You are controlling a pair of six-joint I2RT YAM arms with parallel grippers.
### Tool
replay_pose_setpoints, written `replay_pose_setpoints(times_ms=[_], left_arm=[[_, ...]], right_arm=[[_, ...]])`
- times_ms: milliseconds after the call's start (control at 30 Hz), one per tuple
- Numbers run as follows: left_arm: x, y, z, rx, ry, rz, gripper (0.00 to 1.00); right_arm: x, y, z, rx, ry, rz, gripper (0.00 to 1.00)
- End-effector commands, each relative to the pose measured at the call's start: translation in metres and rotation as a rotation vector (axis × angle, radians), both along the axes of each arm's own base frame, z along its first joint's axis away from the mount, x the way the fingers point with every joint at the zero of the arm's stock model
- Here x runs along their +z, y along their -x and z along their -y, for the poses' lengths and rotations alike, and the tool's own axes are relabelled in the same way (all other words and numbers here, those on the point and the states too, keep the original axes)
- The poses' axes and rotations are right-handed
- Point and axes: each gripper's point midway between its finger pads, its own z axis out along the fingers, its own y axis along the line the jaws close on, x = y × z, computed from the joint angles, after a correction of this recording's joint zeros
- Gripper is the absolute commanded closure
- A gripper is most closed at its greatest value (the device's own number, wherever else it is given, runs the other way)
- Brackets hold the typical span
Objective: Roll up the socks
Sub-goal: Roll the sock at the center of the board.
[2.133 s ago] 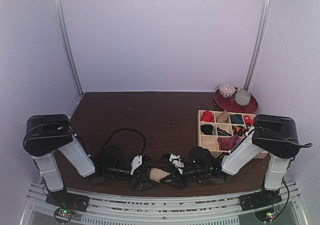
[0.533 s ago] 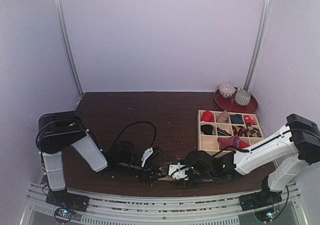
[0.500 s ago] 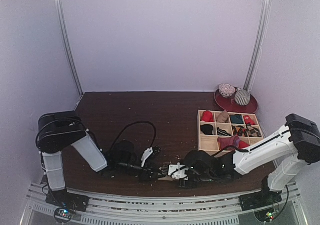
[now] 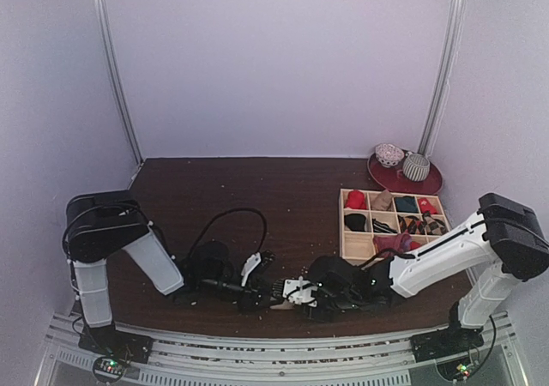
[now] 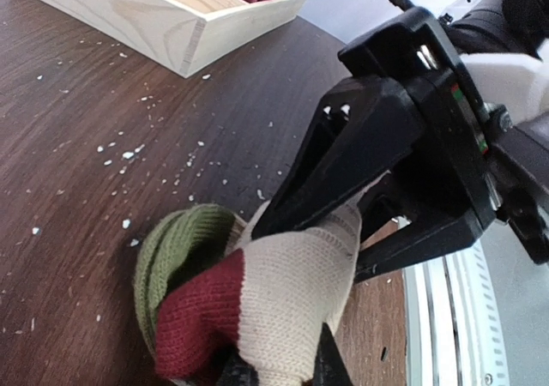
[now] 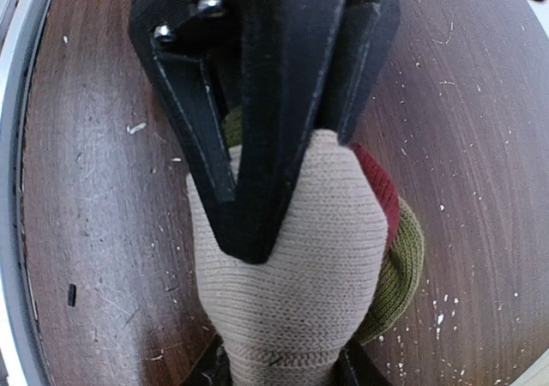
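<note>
The socks (image 5: pixel 283 292) are a bunched bundle near the table's front edge: cream knit outside, with dark red and olive green folds showing at one side. A black sock shows in the wooden box. My left gripper (image 5: pixel 279 373) is shut on the bundle's near end, one finger on each side. My right gripper (image 6: pixel 279 373) grips the cream end (image 6: pixel 292 266) from the opposite side, its fingers pressed against the knit. From above, both grippers meet over the socks (image 4: pixel 276 303), the left gripper (image 4: pixel 257 297) from the left and the right gripper (image 4: pixel 293 293) from the right.
A wooden compartment box (image 4: pixel 349 232) with small rolled bundles stands at the right, its corner (image 5: pixel 184 47) close by. A red plate (image 4: pixel 429 183) with two patterned balls sits behind it. The metal front rail (image 6: pixel 13 146) runs right beside the bundle. A black cable loop (image 4: pixel 230 214) arches over the left arm.
The right gripper's jaws have narrowed onto the socks and its arm has shifted slightly left. About two seconds ago, both arms stood folded further back; the left gripper stays shut.
</note>
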Motion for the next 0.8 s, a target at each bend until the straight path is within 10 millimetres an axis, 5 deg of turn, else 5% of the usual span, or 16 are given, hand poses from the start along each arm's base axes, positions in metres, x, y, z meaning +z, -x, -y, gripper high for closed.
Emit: replay_pose_setpoints(times_ms=[0,233,433,567,767], left_arm=[[-0.101,0.035,-0.08,0.046,-0.485,-0.157,1.0],[-0.038,-0.002,-0.035,0.023,-0.277,0.144,0.72],[0.012,-0.001,-0.024,-0.028,-0.043,0.361,0.43],[0.021,0.005,-0.025,-0.06,0.032,0.431,0.35],[0.017,0.007,-0.024,-0.073,0.058,0.452,0.39]], right_arm=[[-0.037,0.013,0.008,-0.054,0.007,-0.241,0.7],[-0.079,0.037,0.033,-0.149,0.118,-0.504,0.72],[-0.086,0.042,0.033,-0.192,0.148,-0.619,0.72],[-0.096,0.044,0.035,-0.214,0.174,-0.673,0.72],[-0.105,0.049,0.036,-0.221,0.201,-0.732,0.73]])
